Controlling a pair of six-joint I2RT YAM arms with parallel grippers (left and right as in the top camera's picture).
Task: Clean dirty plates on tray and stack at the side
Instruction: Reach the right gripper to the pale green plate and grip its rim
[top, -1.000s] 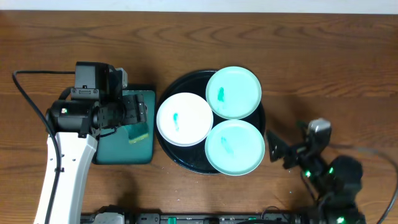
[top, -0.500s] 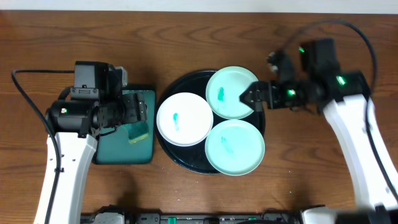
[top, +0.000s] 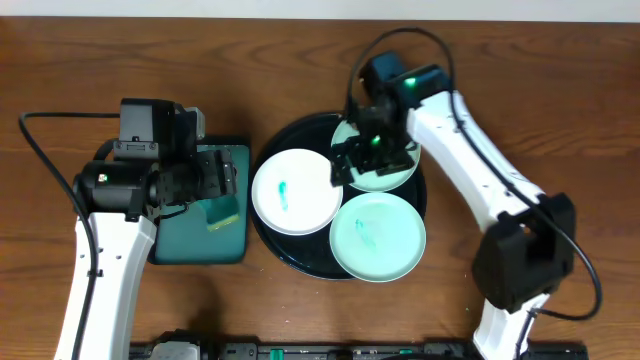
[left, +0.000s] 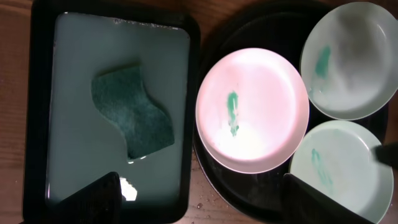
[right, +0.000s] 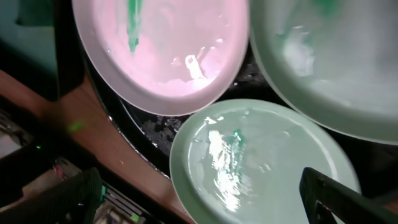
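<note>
Plates are all three still on the tray (top: 285, 248), which sits at the middle of the worktop (top: 520, 80). None is wiped and none is stacked at the side.

Closest to the near edge lies the near mint plate (top: 377, 237), its teal smear intact and nothing over it.

Further back, toward the left edge, the white plate (top: 297, 191) carries a teal streak at its centre. Left of the tray stands the rectangular tray (top: 195, 245) with the green sponge (left: 132, 112) lying in shallow water. The left pincer (top: 215, 180) hangs above it exactly where it was a second ago, fingers apart and holding nothing, the sponge untouched.

Toward the far edge is the change. A second ago the right arm was folded at the near right corner, its fingers right beside the tray's rim. Half a second ago it was at the tray's far right rim. Now the right pincer (top: 365, 165) is over the tray, above the far mint plate (top: 400, 172) and close to where the three plates meet. Its wrist view shows the fingers spread wide at the frame's lower corners, with all three plates below them and nothing gripped. Whether a fingertip touches a rim cannot be told.

So the work is only starting. The right arm looks to be lining up on a plate to lift, probably the far mint one. The left would then need to drop onto the sponge. The plates look wet and crowd one another, so a rim grip may slip or nudge a neighbour.
</note>
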